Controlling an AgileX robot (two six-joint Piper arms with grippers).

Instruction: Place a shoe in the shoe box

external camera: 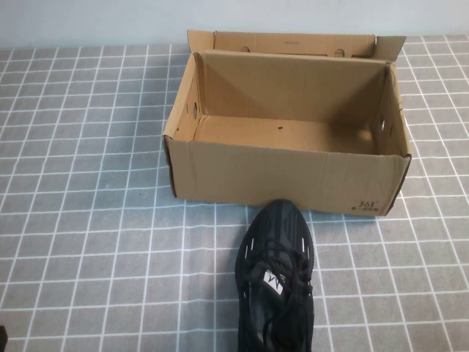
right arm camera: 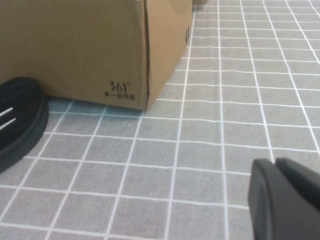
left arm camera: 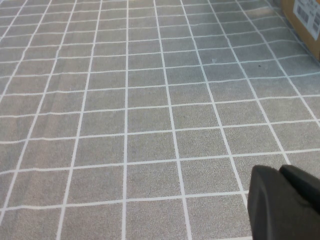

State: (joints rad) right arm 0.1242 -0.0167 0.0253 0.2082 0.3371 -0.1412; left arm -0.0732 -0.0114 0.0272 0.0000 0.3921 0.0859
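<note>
A grey cloth with a white grid covers the table, with a pale wall behind it. In the high view neither arm reaches into the working area. The left gripper hangs low over bare cloth on the left side of the table, with a corner of the box just visible; its dark fingertips lie pressed together. In the middle stands the open cardboard box, its lid folded back and nothing inside. The black shoe lies on the cloth just in front of it, toe almost against the front wall. The right gripper hovers near the box's front right corner, fingertips likewise pressed together, holding nothing.
</note>
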